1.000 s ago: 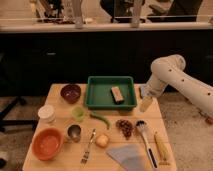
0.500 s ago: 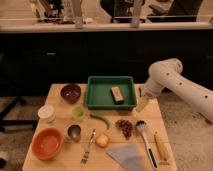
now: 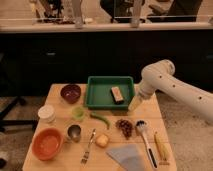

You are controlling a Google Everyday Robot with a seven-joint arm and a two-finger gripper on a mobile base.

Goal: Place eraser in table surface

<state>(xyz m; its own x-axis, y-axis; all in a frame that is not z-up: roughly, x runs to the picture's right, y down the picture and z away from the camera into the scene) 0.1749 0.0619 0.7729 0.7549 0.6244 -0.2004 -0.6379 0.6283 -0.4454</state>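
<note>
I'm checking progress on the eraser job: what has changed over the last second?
The gripper has moved leftward in the picture, closing on the side rim of the green tray. Nothing was grasped or released. The eraser stays in the tray; everything on the table is unmoved.

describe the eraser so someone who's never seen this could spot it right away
On the wooden table, find the green tray at the back centre. The eraser is the small tan-brown block lying inside it, right of its middle; the gripper hangs just outside the tray's front right corner. Nothing else is in the tray.
</note>
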